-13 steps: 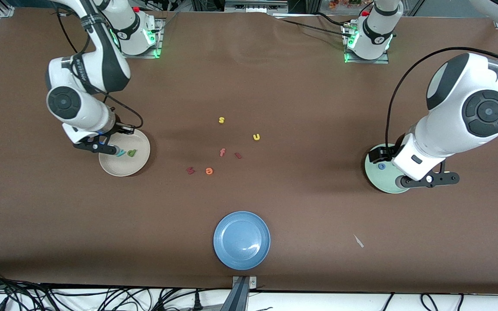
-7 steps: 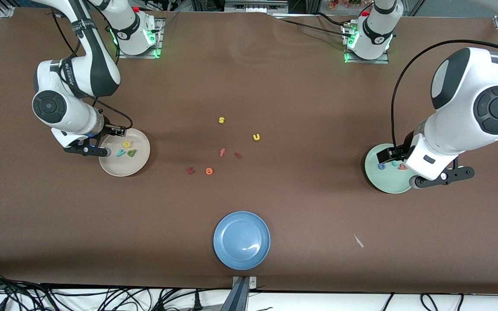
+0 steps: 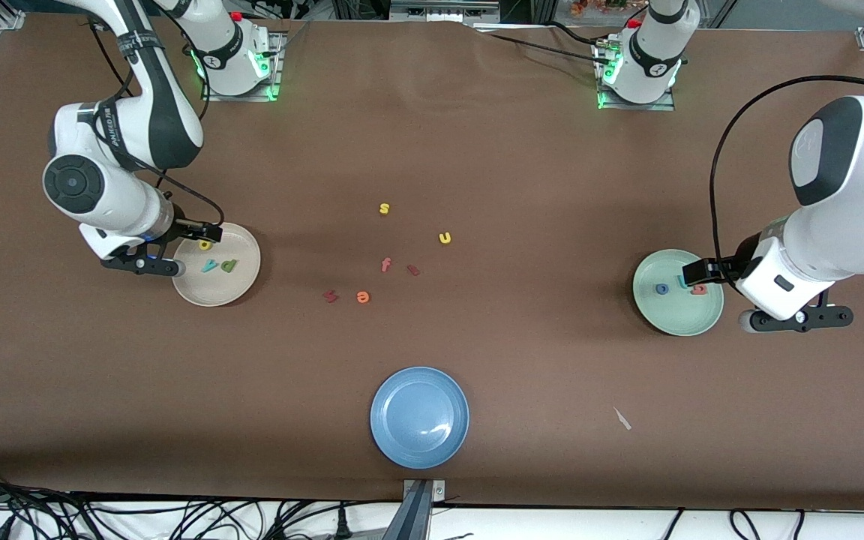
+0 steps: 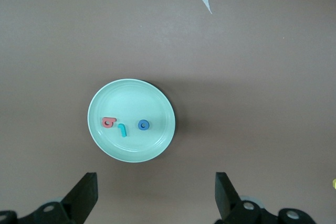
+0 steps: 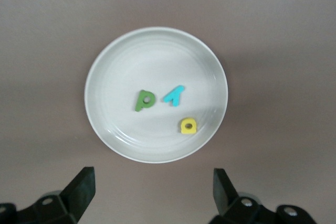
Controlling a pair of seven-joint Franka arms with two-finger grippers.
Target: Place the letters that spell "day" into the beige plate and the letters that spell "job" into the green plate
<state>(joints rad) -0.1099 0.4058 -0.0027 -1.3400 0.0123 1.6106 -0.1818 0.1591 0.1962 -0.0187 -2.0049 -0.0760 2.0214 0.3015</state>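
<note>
The beige plate holds the green d, the teal y and the yellow a. My right gripper hangs open and empty just off that plate's rim, toward the right arm's end of the table. In the green plate lie the blue o, the teal j and the salmon b. The left gripper is open and empty beside this plate, toward the left arm's end.
Loose letters lie mid-table: a yellow s, a yellow u, a red f, an orange e and two dark red pieces. A blue plate sits near the front edge. A white scrap lies nearby.
The right gripper opened, left the yellow a in the beige plate and drew back off the rim. The left arm slid off the green plate, uncovering the j and b.
</note>
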